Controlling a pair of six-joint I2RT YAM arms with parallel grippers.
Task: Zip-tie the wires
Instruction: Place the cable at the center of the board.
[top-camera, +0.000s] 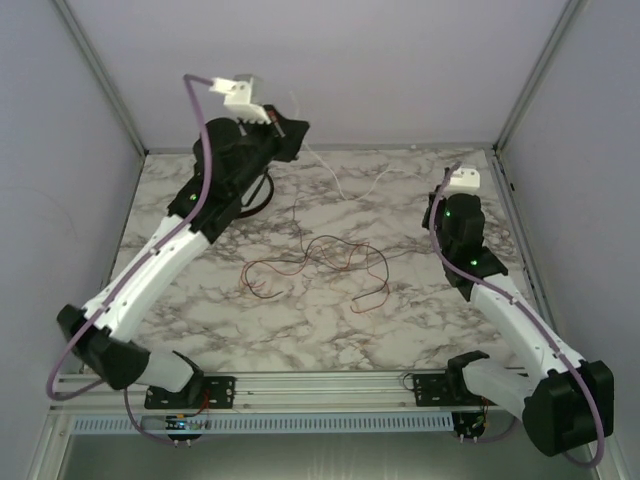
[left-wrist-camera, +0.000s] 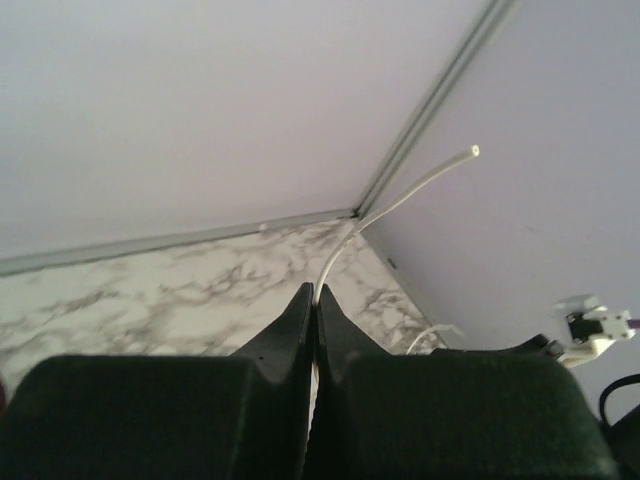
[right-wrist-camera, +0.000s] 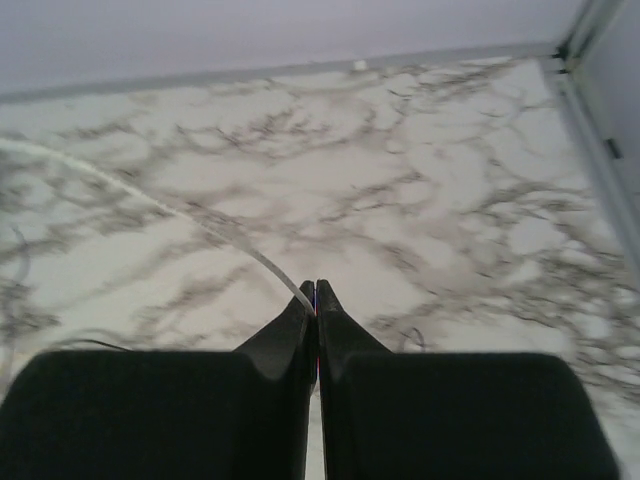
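Note:
The wires (top-camera: 320, 262), a loose tangle of thin dark red and black strands, lie on the marble table (top-camera: 420, 300) at its middle, apart from both grippers. My left gripper (top-camera: 293, 130), raised at the back left, is shut on a white zip tie (top-camera: 335, 185). In the left wrist view the zip tie (left-wrist-camera: 400, 200) rises from between the closed fingertips (left-wrist-camera: 305, 300), its free end in the air. My right gripper (top-camera: 434, 207), at the right, is shut on the zip tie's other end (right-wrist-camera: 200, 225), which enters its closed fingertips (right-wrist-camera: 328, 300) from the left.
The enclosure's lilac walls and metal corner posts (top-camera: 105, 80) stand close behind and beside the arms. A metal rail (top-camera: 320, 385) runs along the near edge between the arm bases. Purple cables (top-camera: 200, 160) loop along both arms.

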